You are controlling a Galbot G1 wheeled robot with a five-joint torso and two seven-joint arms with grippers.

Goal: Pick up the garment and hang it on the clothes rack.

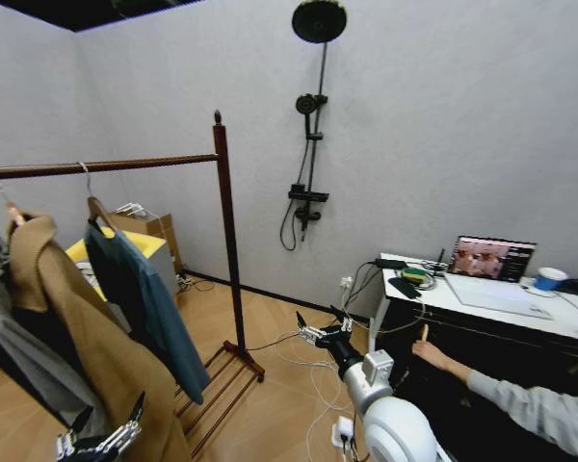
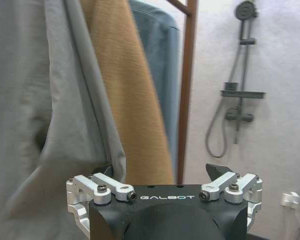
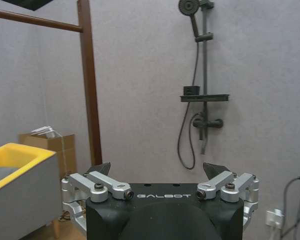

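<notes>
Garment (image 1: 144, 298) hangs on clothes rack (image 1: 226, 241) bar, above and just right of left gripper (image 1: 104, 433), w/ tan coat (image 1: 77, 337) between. Left gripper fingers spread wide, holding nothing. Right gripper (image 1: 323, 327) likewise wide apart, empty, well right of rack post.

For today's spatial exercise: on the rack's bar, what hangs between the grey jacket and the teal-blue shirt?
The long tan coat hangs between the grey jacket and the teal-blue shirt on the clothes rack; the head view shows it, and the left wrist view confirms the order.
</notes>
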